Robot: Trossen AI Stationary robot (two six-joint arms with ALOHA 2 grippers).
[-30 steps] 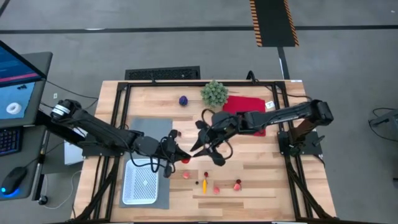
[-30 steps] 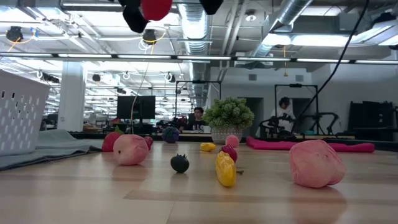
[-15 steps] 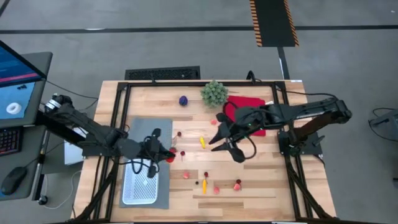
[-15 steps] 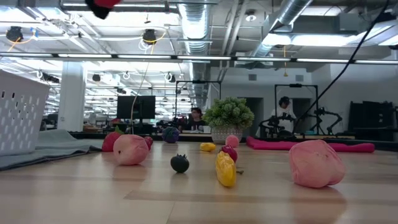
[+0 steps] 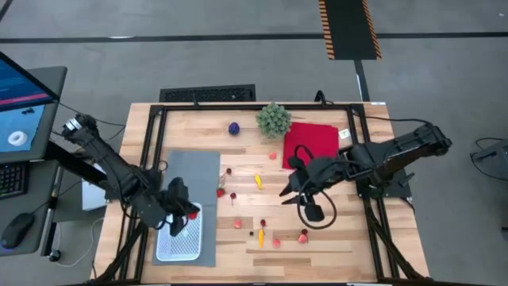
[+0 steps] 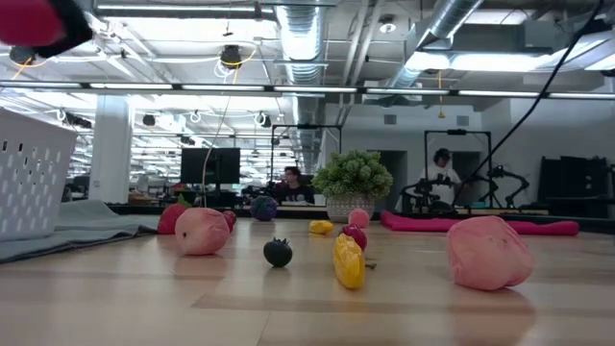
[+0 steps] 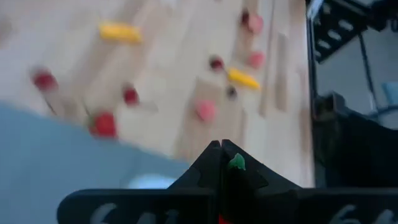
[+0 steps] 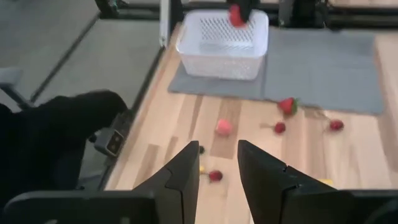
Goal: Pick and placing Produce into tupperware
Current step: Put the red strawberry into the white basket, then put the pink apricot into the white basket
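High view: your left gripper (image 5: 184,218) hangs over the tupperware (image 5: 179,238), clamped on a red piece of produce (image 5: 193,214). The right gripper (image 5: 299,193) waits mid-table, fingers apart, empty. Most fruit is still loose on the wood, so you're early in the job, I'd judge.

Low view: only the red piece (image 6: 29,21) shows up high, beside the container wall (image 6: 34,173).

Left wrist view: fingers pressed together; the container is not clearly visible.

Right wrist view: the red piece (image 8: 236,16) sits above the basket (image 8: 224,45), whose visible floor looks empty.
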